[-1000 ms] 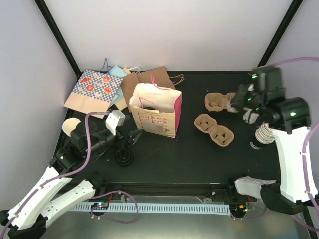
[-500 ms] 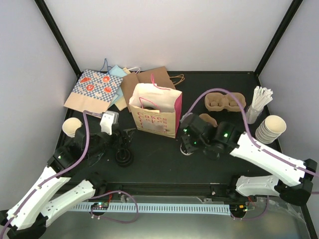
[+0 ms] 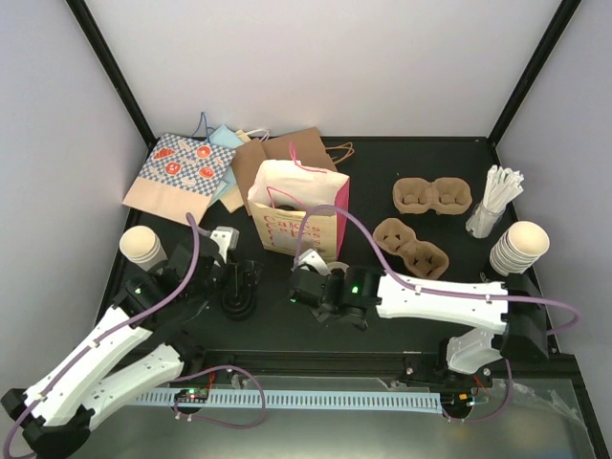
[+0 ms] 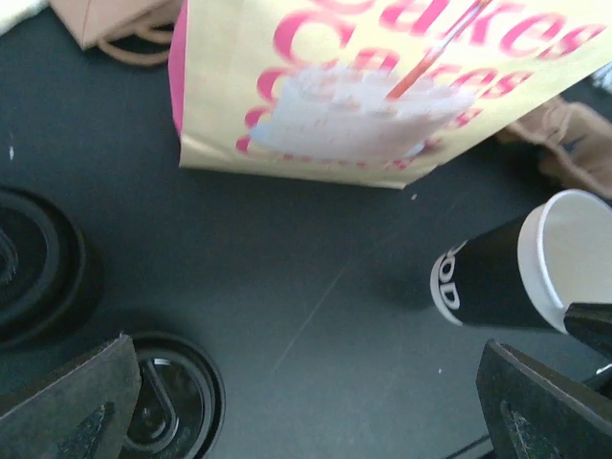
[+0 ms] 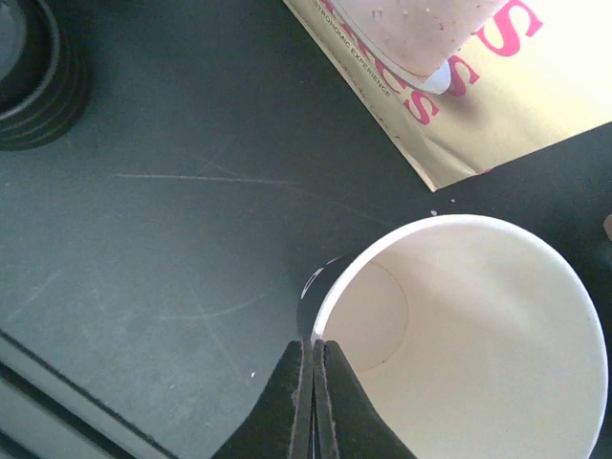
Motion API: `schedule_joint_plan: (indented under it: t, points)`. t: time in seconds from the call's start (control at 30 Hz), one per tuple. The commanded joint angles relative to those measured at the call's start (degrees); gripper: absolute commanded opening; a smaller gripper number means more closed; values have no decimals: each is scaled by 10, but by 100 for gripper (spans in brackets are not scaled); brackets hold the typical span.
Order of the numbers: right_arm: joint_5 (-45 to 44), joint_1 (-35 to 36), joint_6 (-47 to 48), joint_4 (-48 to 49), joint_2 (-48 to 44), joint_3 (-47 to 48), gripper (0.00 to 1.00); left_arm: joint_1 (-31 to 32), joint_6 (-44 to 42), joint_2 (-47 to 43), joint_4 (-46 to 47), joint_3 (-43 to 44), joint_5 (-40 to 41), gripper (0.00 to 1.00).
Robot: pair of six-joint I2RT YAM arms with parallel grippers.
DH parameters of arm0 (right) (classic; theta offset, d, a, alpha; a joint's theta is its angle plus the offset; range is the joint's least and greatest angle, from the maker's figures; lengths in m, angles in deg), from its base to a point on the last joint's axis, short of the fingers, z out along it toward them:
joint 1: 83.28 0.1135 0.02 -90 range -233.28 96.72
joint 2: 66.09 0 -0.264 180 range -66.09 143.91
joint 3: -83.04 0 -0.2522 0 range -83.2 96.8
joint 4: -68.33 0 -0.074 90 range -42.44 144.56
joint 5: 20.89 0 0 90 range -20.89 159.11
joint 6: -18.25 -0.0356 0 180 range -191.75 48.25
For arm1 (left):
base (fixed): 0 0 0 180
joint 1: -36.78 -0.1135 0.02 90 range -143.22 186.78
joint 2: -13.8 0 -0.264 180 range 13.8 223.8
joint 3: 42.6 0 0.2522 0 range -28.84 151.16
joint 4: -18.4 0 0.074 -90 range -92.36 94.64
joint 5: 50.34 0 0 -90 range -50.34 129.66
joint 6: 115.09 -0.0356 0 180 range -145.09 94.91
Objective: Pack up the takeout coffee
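The right arm's fingers (image 5: pixel 302 387) pinch shut on the rim of a lidless black paper cup (image 5: pixel 478 354), white inside, mouth upward, just beside the cream-and-pink paper bag (image 5: pixel 497 86). The left arm's fingers (image 4: pixel 76 397) gape empty above round black plastic lids (image 4: pixel 177 406); the cup stands to their right.

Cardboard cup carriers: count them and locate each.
2. The back carrier lies to the right of the paper bag; the front carrier lies angled just in front of it. None appears hidden.
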Motion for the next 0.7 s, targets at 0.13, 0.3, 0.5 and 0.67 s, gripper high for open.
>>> schedule_joint_plan:
  t: [0.13,0.3,0.5,0.67]
  points:
    - [-69,18,-13,40,41,-21,6,-5,56,48,-60,0,-26,99]
    - [-63,21,-13,60,45,-39,9,-5,58,46,-28,-42,-59,99]
    - [-58,22,-18,65,37,-44,14,-5,115,50,-21,-73,-72,99]
    - [-43,22,-10,78,-5,-43,27,-5,138,21,-34,-89,-25,99]
